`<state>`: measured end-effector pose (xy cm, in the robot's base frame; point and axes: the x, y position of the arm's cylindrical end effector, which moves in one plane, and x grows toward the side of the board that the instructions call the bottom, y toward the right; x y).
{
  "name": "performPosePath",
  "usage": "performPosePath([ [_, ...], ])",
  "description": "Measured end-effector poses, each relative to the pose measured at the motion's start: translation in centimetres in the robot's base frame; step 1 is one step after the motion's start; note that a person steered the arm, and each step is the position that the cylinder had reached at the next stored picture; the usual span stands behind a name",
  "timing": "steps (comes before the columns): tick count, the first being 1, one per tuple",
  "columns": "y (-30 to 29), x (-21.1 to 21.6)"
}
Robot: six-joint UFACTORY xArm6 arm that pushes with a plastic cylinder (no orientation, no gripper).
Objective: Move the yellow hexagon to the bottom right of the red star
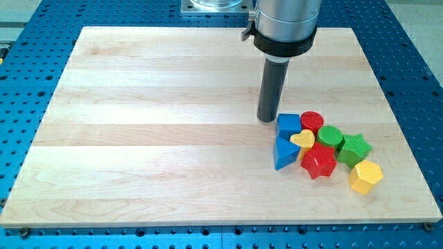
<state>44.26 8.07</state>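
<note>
My tip [267, 119] just left of blue cube [288, 124]; yellow hexagon [365, 176] lower-right of red star [319, 161]

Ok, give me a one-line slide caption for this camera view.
My tip rests beside the blue cube, with the yellow hexagon already at the red star's bottom right on the wooden board.

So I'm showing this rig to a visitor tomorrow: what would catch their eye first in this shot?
First, the tight bunch of coloured blocks at the view's lower right, on the otherwise bare wooden board: the red star sits in its middle, and the yellow hexagon already lies at the star's bottom right. Next, the thick dark rod coming down from the view's top, with my tip just left of the blue cube, at the bunch's upper-left edge.
</note>
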Motion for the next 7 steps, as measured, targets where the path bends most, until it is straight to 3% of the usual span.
performPosePath([
  [3,-0.1,0.3],
  [6,-0.5,-2.7],
  [7,3.7,-4.1],
])
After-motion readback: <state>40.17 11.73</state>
